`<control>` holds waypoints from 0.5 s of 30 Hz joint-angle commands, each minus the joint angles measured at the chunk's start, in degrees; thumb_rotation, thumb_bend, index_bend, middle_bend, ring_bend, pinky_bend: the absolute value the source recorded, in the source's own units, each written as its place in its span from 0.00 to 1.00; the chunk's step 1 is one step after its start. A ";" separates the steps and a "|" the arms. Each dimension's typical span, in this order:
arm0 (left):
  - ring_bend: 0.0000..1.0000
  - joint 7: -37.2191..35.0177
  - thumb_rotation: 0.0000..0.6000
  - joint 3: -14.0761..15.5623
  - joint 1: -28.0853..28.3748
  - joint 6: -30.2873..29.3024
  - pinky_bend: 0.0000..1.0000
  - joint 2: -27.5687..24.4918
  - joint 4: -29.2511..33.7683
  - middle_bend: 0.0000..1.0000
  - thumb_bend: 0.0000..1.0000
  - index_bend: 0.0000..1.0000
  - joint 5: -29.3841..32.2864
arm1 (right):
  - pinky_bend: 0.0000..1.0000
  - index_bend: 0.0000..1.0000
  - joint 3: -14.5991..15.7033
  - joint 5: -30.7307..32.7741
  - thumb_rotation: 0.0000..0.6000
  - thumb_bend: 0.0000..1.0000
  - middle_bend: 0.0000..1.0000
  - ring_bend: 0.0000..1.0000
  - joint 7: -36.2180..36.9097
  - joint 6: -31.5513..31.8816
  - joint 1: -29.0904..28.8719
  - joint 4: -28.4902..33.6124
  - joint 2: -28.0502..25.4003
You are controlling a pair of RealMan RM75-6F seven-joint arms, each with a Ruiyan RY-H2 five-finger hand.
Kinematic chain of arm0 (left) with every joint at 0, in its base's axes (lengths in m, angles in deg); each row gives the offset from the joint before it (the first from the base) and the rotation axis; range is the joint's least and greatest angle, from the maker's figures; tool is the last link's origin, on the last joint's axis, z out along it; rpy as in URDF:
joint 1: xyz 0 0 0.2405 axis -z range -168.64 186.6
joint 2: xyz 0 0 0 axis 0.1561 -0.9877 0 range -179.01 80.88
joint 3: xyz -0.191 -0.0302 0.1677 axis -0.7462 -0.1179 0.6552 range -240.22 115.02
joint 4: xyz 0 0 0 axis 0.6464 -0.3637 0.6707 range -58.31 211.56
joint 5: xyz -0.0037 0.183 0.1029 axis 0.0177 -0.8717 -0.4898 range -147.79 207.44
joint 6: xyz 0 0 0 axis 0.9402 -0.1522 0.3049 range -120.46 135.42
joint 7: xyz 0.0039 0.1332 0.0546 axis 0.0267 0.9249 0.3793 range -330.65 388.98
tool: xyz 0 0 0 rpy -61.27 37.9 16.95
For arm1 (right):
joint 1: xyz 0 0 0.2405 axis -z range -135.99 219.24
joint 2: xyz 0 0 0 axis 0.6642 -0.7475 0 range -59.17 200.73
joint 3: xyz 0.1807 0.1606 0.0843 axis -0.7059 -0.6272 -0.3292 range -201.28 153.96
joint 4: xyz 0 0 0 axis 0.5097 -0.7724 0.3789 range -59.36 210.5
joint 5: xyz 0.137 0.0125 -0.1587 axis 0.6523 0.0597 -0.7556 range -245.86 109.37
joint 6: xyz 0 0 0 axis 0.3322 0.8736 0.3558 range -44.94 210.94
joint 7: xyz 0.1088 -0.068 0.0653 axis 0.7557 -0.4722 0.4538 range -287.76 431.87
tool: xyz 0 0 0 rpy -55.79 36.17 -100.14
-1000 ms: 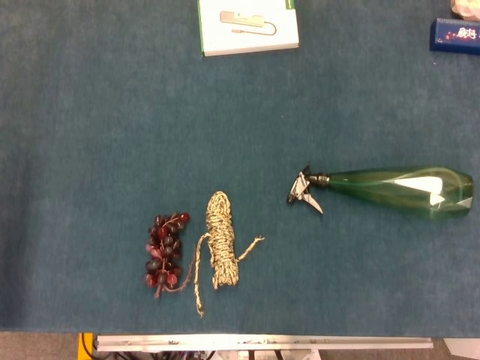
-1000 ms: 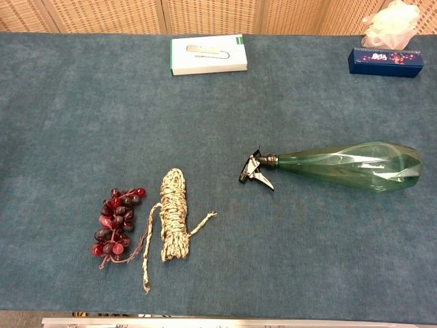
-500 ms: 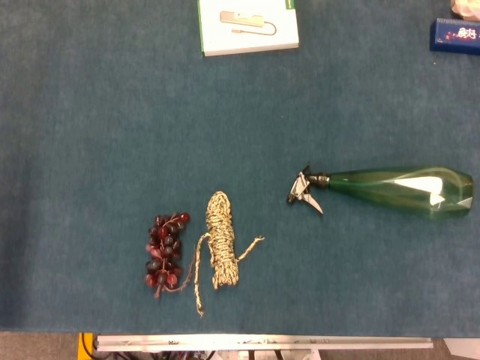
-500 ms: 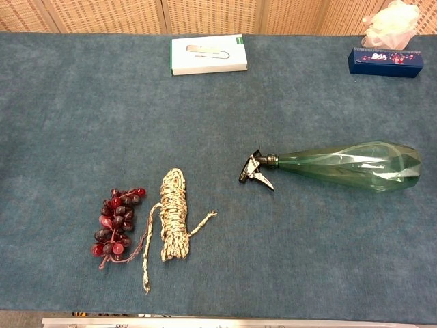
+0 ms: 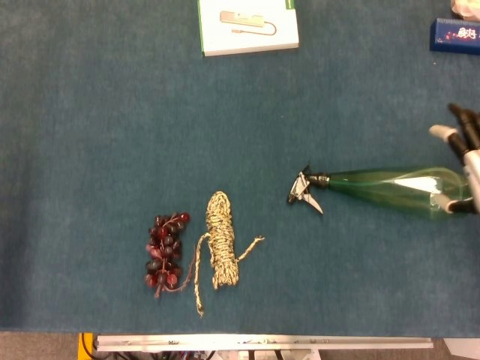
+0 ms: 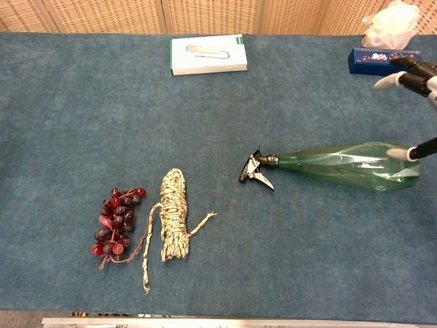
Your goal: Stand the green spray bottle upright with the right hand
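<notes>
The green spray bottle (image 5: 397,190) (image 6: 348,165) lies on its side on the blue table cloth, black nozzle (image 5: 305,190) pointing left and its wide base toward the right edge. My right hand (image 5: 461,161) (image 6: 414,102) has entered at the right edge, above the bottle's base, fingers spread apart and holding nothing. One fingertip (image 6: 395,153) sits close to the bottle's base; contact is unclear. The left hand is not visible in either view.
A bunch of dark red grapes (image 5: 166,250) and a coil of rope (image 5: 220,247) lie at the front left. A white and green box (image 5: 248,27) sits at the back centre. A blue box (image 6: 384,61) and a crumpled white bag (image 6: 390,24) are at the back right.
My right hand has come into view from the right edge and now hovers over the bottle's base. The bottle and the other objects have not moved.
</notes>
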 commanded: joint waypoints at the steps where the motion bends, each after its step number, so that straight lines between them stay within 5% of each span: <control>1: 0.00 -0.03 1.00 0.01 0.00 0.00 0.34 -0.01 -0.02 0.00 0.90 0.00 0.00 | 0.05 0.22 0.65 0.32 1.00 0.00 0.00 0.00 -0.75 -0.92 -0.66 -0.86 1.06; 15: 0.00 -0.03 1.00 0.07 -0.07 -0.09 0.34 -0.05 0.06 0.00 0.90 0.00 -0.08 | 0.04 0.22 2.67 1.52 1.00 0.00 0.00 0.00 -2.84 -3.44 -2.13 -3.58 4.03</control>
